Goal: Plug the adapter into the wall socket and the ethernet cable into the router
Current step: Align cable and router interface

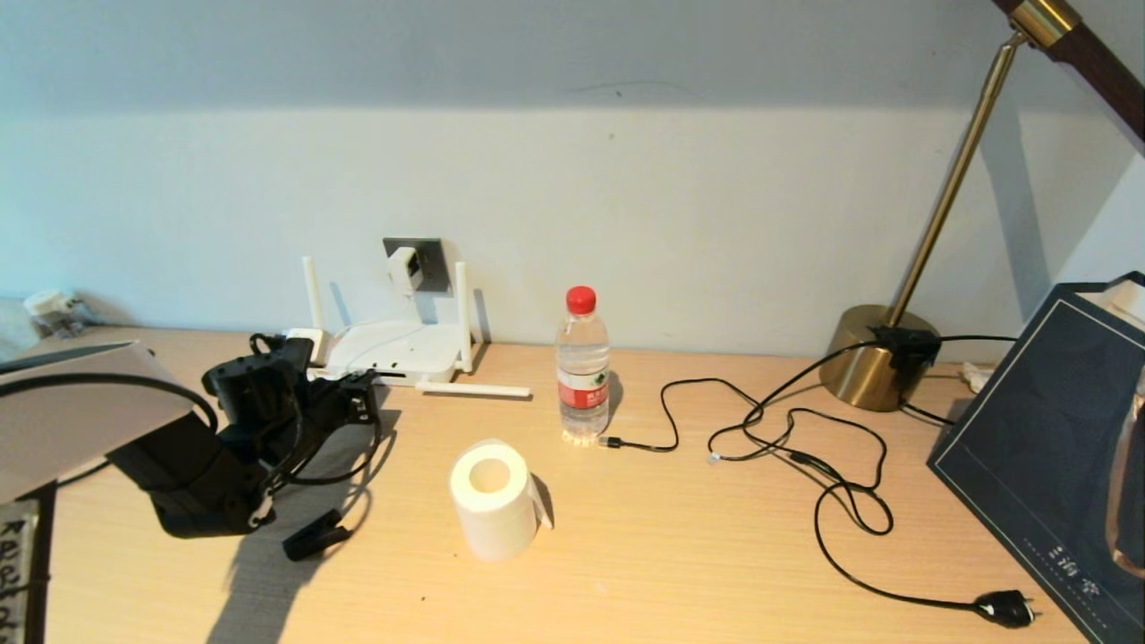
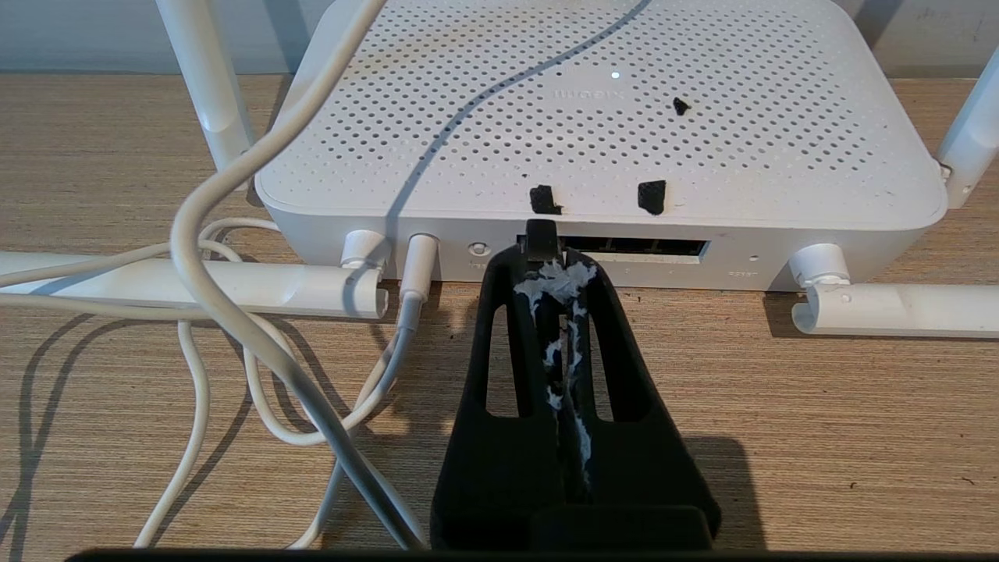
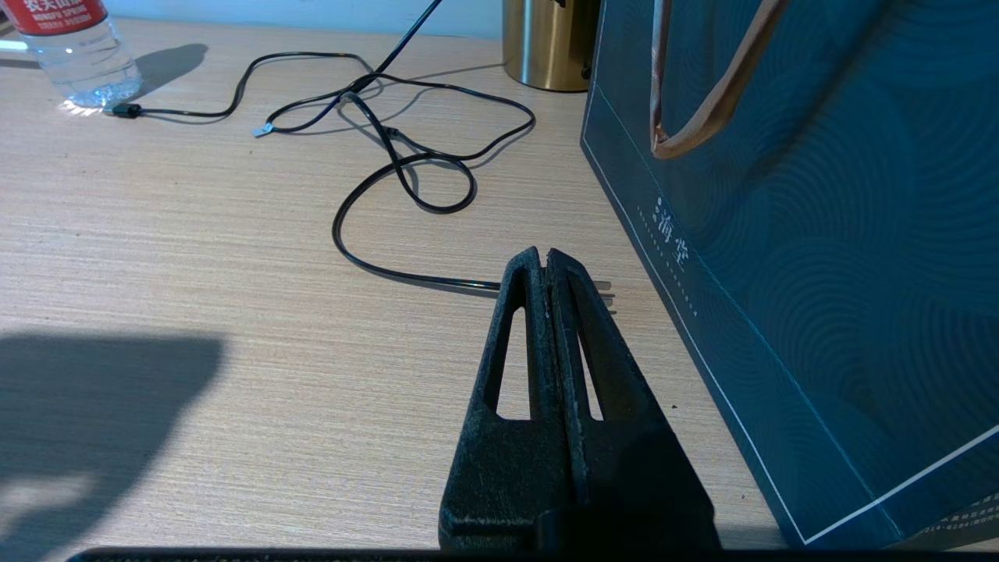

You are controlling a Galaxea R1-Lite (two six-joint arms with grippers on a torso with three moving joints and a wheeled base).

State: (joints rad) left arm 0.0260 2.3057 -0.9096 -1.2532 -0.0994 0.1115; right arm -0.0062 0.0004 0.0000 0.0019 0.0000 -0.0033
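The white router [image 1: 394, 351] lies flat against the wall with its port strip [image 2: 648, 248] facing me. My left gripper [image 2: 546, 261] is at that strip, shut on the black plug end of the ethernet cable [image 2: 540, 236], which sits at the leftmost port. The black cable loops back under the arm [image 1: 372, 453]. The white adapter [image 1: 403, 266] sits in the dark wall socket [image 1: 432, 259], and its white cord [image 2: 234, 328] runs over the router to a jack beside the ports. My right gripper [image 3: 544, 254] hovers shut and empty over the table beside a blue bag.
A water bottle [image 1: 582, 362] and a paper roll [image 1: 493, 496] stand mid-table. A thin black cord [image 1: 832, 501] with a two-pin plug [image 1: 1006, 608] trails from the brass lamp [image 1: 872, 353]. A blue bag [image 1: 1051, 447] stands at right. A small black piece [image 1: 315, 537] lies near the left arm.
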